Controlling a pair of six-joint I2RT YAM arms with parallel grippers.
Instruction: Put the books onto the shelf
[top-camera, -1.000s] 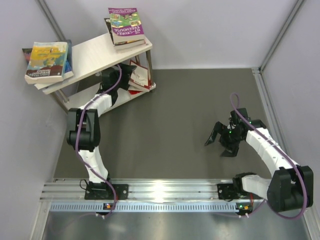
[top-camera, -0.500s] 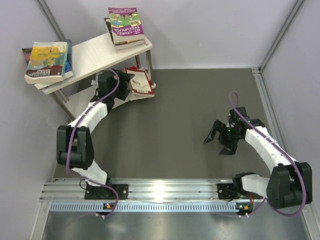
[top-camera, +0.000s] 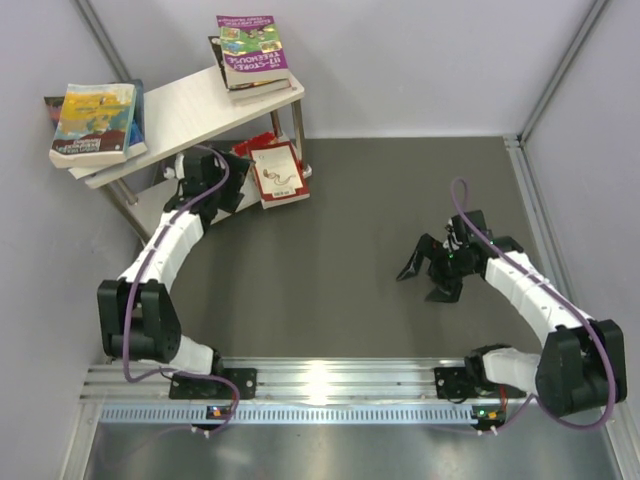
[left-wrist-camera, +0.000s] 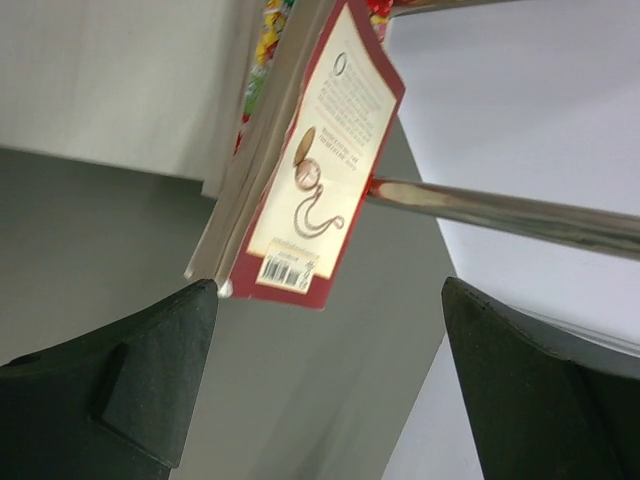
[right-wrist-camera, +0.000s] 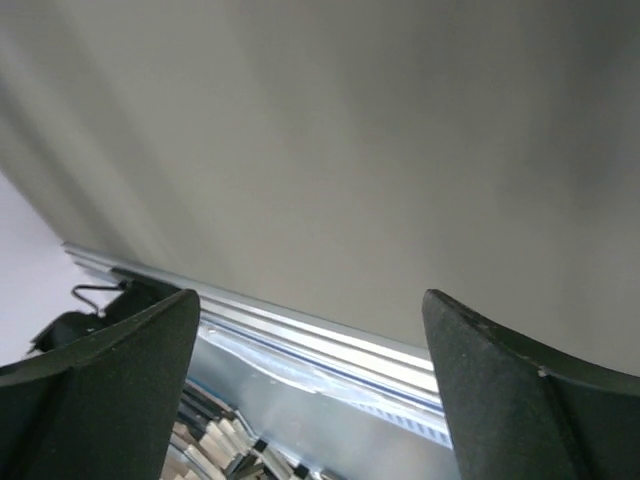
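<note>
1. The left gripper (top-camera: 232, 182) is spread wide with nothing between its jaws. It sits low at the shelf's (top-camera: 190, 115) bottom tier. The maroon book with the white panel (top-camera: 278, 172) lies just ahead of it, and the wrist view shows the gripper's fingers (left-wrist-camera: 130, 380) apart from the cover.
2. That book seems only partly carried by the lower board, with its far end reaching out over the tabletop (top-camera: 360, 220). A brush from either finger as the arm moves could likely push it off the tier.
3. A silver post (left-wrist-camera: 500, 215) crosses just beyond the gripper's right finger. Swinging that way risks striking the post and jolting the whole shelf.
4. A jolt would threaten the upper board. The purple-green book (top-camera: 252, 45) tops a small pile at the corner beyond the gripper. The yellow-covered stack (top-camera: 95, 120) hangs past the board's end to the gripper's left, so either pile could slide.
5. The right gripper (top-camera: 415, 285) is also open and empty, hovering low over bare tabletop well away from the shelf. No loose book shows near it, so closing there would grasp nothing.
6. Whether more books sit deeper under the top board cannot be told.
</note>
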